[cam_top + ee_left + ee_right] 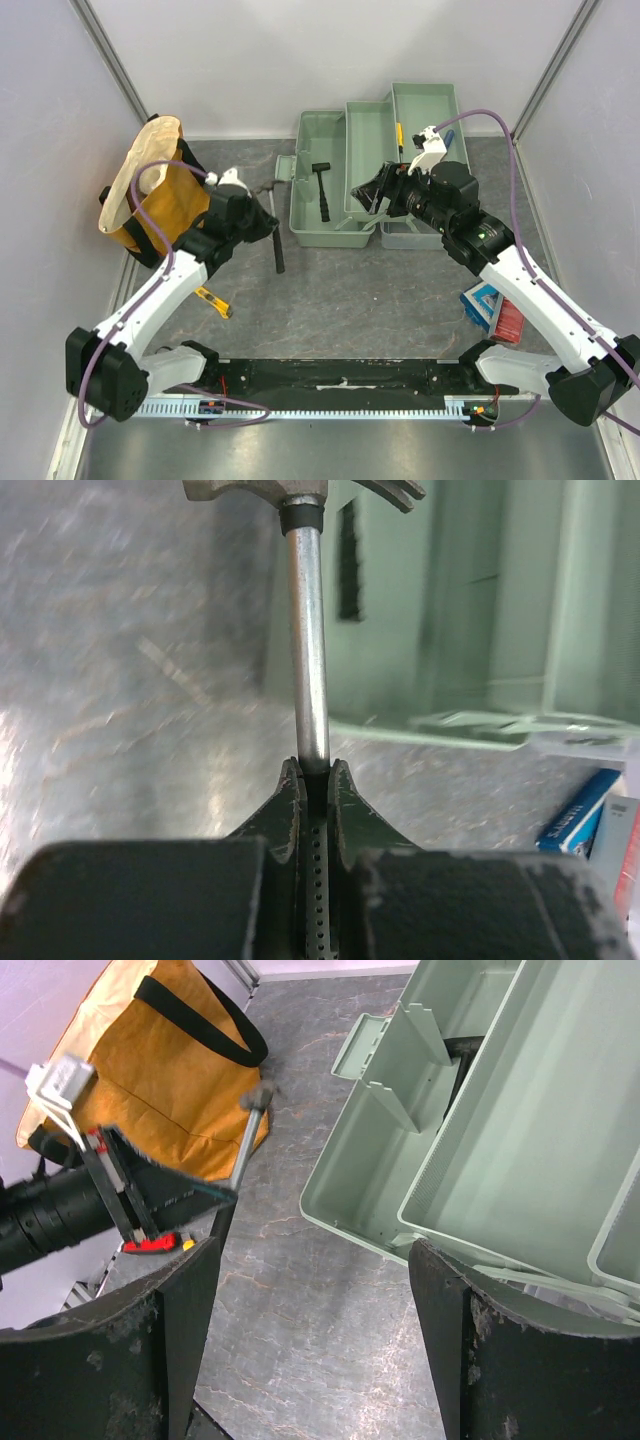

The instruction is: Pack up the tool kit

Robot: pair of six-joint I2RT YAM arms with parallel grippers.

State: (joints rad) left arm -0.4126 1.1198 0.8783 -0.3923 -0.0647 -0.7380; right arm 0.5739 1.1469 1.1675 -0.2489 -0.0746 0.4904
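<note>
The pale-green toolbox stands open at the back, its fold-out trays spread to the right. A small black hammer lies in its bottom. My left gripper is shut on the steel shaft of a claw hammer, just left of the box and above the table. In the left wrist view the gripper pinches the shaft, with the head at the top. My right gripper hovers open and empty by the box's near right corner. A yellow-black tool lies on the table.
A mustard-yellow cloth bag stands at the left, seen also in the right wrist view. Blue-and-red packets lie at the right under my right arm. A yellow-handled tool sits by the rightmost tray. White walls enclose three sides.
</note>
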